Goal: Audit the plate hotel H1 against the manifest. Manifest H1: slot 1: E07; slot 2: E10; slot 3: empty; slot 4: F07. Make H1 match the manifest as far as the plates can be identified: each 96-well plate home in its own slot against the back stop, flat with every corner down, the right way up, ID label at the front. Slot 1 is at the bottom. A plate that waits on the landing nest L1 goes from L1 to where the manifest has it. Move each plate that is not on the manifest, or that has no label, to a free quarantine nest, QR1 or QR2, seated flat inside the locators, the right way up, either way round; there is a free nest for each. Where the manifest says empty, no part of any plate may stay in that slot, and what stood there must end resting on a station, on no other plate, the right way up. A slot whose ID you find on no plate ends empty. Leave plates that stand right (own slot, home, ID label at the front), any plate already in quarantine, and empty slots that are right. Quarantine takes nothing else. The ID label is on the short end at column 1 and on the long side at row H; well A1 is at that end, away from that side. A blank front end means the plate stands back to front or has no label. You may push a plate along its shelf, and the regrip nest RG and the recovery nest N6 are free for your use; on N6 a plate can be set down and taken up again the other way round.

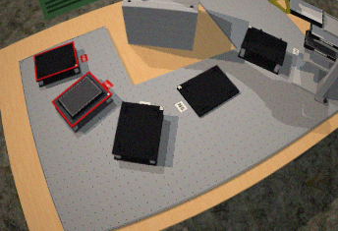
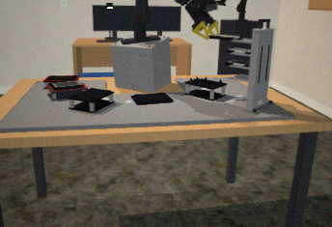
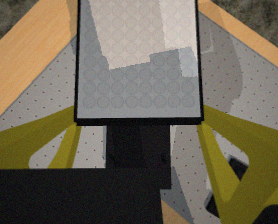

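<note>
A clear-topped plate with a black skirt [image 1: 307, 10] [image 2: 224, 36] [image 3: 140, 90] is between the yellow fingers of my gripper [image 1: 289, 4] [image 2: 212, 36] [image 3: 138, 111]. The gripper is shut on its near corners. The plate is level, at top-slot height, and sticks out of the hotel H1 [image 2: 261, 67] towards the arm. Its near short edge shows no label in the wrist view. More plates [image 1: 321, 48] [image 2: 236, 63] show on lower levels; their IDs are unreadable. One red-framed nest holds a grey plate [image 1: 81, 97]; the other red-framed nest [image 1: 56, 62] [image 2: 62, 77] has no plate.
A flat black nest [image 1: 208, 90] [image 2: 152, 99] lies mid-table beside a small label. A raised black stand [image 1: 139, 132] [image 2: 92, 96] is nearer the front. Another stand with pegs [image 1: 263, 48] [image 2: 206, 87] is beside the hotel. The grey robot base block [image 1: 161, 26] [image 2: 140, 67] stands behind.
</note>
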`<act>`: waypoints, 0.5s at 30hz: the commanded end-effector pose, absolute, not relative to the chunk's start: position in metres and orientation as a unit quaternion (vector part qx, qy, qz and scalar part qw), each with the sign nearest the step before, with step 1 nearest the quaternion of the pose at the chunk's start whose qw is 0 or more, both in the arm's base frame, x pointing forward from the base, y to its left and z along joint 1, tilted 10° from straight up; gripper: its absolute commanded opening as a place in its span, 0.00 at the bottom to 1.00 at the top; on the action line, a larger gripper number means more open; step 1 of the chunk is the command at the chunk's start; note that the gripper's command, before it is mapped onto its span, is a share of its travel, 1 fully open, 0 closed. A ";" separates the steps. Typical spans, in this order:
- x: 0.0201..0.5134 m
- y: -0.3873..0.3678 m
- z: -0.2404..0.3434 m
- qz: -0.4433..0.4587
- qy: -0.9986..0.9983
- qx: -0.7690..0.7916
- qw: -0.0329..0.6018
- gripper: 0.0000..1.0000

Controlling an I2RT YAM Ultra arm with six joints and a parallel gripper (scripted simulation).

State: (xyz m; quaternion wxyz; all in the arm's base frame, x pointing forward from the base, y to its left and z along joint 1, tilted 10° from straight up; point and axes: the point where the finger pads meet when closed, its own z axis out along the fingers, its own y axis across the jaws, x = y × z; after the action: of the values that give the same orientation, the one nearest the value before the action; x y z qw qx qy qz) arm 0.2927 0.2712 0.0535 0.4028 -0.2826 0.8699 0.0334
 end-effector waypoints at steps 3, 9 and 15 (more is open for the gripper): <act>0.285 0.271 0.065 0.042 0.865 -0.277 0.417 0.86; 0.281 0.268 0.065 0.043 0.864 -0.276 0.418 0.86; 0.276 0.265 0.066 0.045 0.863 -0.275 0.421 0.86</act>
State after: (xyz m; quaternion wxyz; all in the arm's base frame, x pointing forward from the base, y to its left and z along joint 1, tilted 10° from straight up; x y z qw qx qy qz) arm 0.2777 0.2615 0.0508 0.4000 -0.2847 0.8706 0.0315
